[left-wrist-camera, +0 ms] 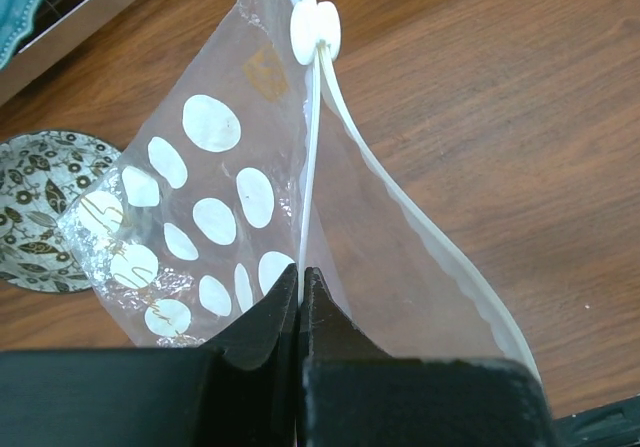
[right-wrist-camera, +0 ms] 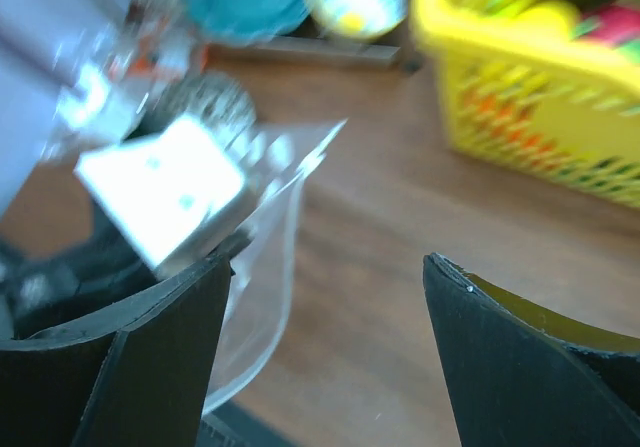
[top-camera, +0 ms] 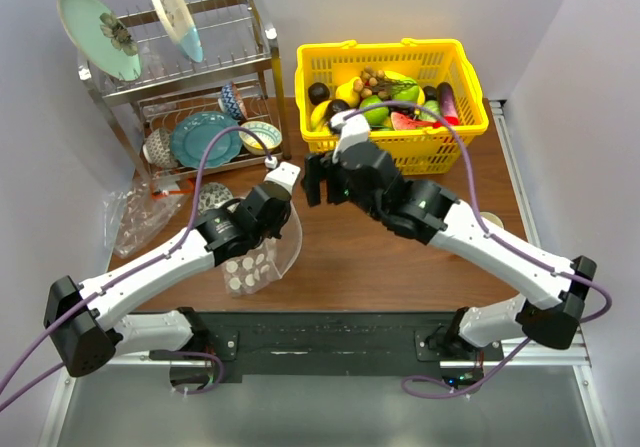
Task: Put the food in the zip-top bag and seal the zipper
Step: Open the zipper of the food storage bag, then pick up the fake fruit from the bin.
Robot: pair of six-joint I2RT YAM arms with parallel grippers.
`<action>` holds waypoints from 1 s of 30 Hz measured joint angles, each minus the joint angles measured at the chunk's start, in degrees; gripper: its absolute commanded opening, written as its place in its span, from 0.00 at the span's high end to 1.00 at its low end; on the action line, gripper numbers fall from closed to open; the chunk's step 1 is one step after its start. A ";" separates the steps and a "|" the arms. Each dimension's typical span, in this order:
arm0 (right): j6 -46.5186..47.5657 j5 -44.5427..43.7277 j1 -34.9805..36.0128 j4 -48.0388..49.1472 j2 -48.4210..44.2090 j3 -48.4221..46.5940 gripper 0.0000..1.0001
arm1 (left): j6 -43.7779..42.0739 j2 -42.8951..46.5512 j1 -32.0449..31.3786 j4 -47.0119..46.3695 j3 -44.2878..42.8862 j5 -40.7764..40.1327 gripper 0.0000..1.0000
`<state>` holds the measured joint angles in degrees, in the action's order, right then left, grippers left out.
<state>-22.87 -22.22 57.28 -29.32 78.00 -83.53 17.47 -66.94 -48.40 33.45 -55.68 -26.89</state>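
Observation:
My left gripper (top-camera: 268, 207) (left-wrist-camera: 301, 270) is shut on the mouth edge of the clear zip-top bag (top-camera: 285, 249) (left-wrist-camera: 400, 257), pinching one lip upright. The zipper (left-wrist-camera: 311, 147) runs away from the fingertips to a white slider (left-wrist-camera: 315, 29); the other lip bows out to the right, so the mouth gapes. A crinkly sheet with white dots (left-wrist-camera: 200, 207) shows at the bag's left side. My right gripper (top-camera: 322, 182) (right-wrist-camera: 328, 259) hangs open and empty just right of the bag (right-wrist-camera: 270, 267). The food, a green ball (top-camera: 375, 110) and a tan cluster (top-camera: 372, 79), lies in the yellow basket (top-camera: 470, 87).
A metal dish rack (top-camera: 190, 77) with plates and bowls stands at the back left. A patterned bowl (top-camera: 213, 197) (left-wrist-camera: 40, 207) sits beside the bag, and crumpled clear plastic (top-camera: 135, 217) lies at the left edge. Bananas and an eggplant (top-camera: 447, 97) share the basket.

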 measured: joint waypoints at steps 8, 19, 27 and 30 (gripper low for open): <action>2.91 -2.86 -13.11 -3.26 0.96 -8.20 0.16 | -1.55 0.09 0.00 -0.59 0.11 -0.87 1.00; 0.42 1.01 -31.26 -1.49 13.53 -18.05 0.18 | -2.38 2.10 0.00 -4.72 4.17 0.07 1.00; -9.31 5.11 -40.87 6.62 25.14 -21.81 0.19 | -3.54 2.97 0.00 -5.75 5.03 0.24 1.00; -13.09 5.68 -43.36 10.10 30.71 -25.14 0.18 | -3.58 3.23 0.00 -6.08 5.07 0.31 1.00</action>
<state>-35.97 -16.53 13.91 -19.22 108.71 -108.66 13.89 -63.70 -48.40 27.38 -50.61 -26.59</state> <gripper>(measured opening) 0.816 0.019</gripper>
